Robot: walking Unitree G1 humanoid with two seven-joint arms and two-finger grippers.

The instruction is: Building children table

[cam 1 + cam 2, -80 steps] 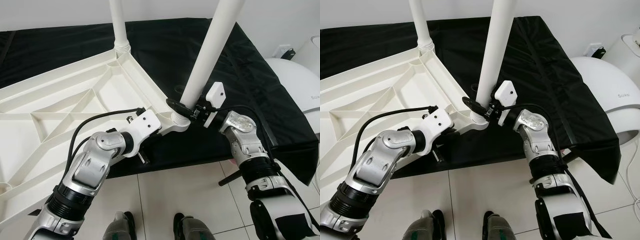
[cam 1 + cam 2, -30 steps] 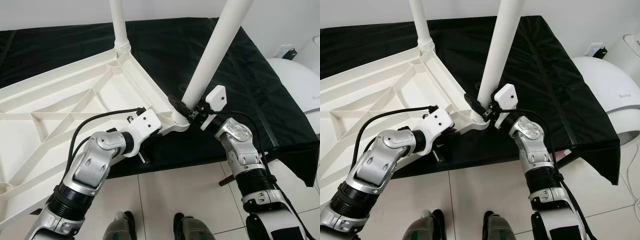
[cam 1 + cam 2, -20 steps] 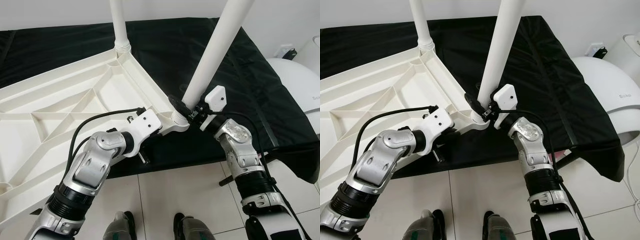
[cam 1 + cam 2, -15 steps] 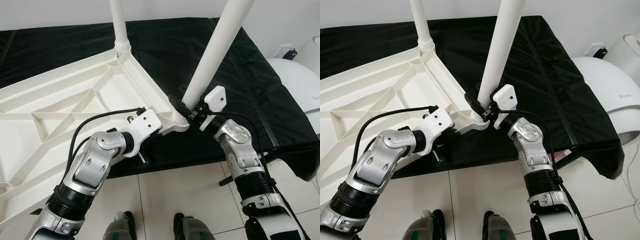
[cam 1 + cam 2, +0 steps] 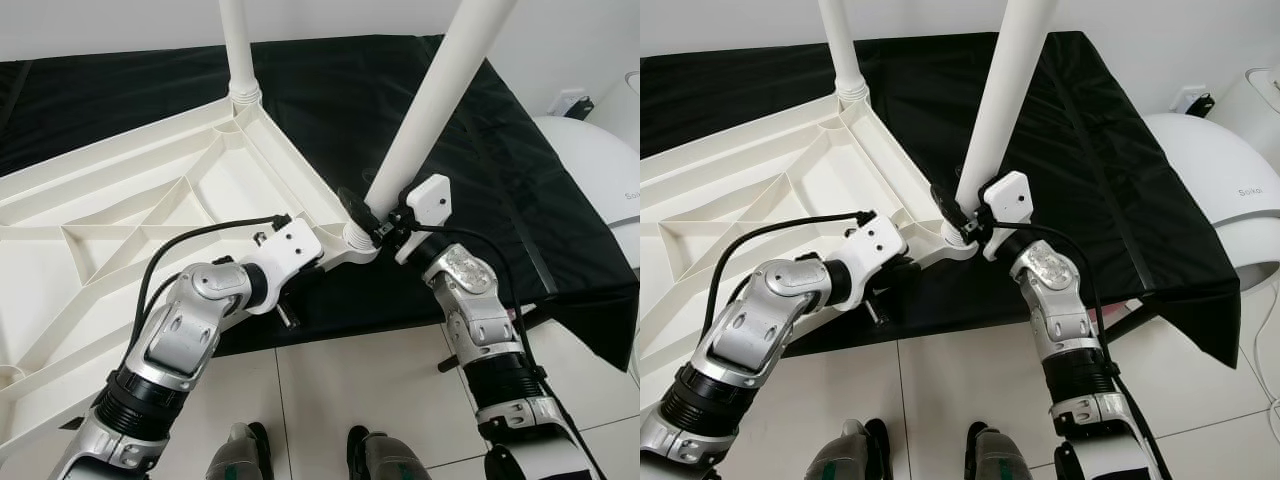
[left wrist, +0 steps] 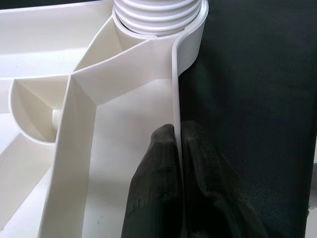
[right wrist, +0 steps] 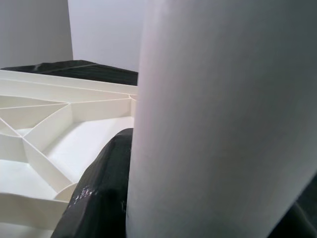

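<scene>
A white children's tabletop [image 5: 130, 200] lies upside down on a black-covered surface, its ribs facing up. One white leg [image 5: 238, 50] stands in the far corner socket. A second white leg [image 5: 430, 110] leans to the right out of the near corner socket [image 5: 355, 242]. My right gripper [image 5: 364, 214] is shut on the base of this leg, one black finger [image 7: 106, 183] pressed against it. My left gripper [image 6: 177, 131] is shut on the tabletop's thin rim [image 6: 174, 89] just short of that corner, with its wrist [image 5: 290, 250] close to the socket.
The black cloth [image 5: 500, 180] hangs over the surface's near edge and right corner. A white rounded appliance [image 5: 600, 170] and a wall plug [image 5: 572, 102] stand at the right. White floor tiles [image 5: 330, 400] and my feet [image 5: 240, 450] are below.
The held leg's top has tipped further right. My right forearm has swung in toward the left under the corner, still gripping the leg's base. The left arm has stayed put.
</scene>
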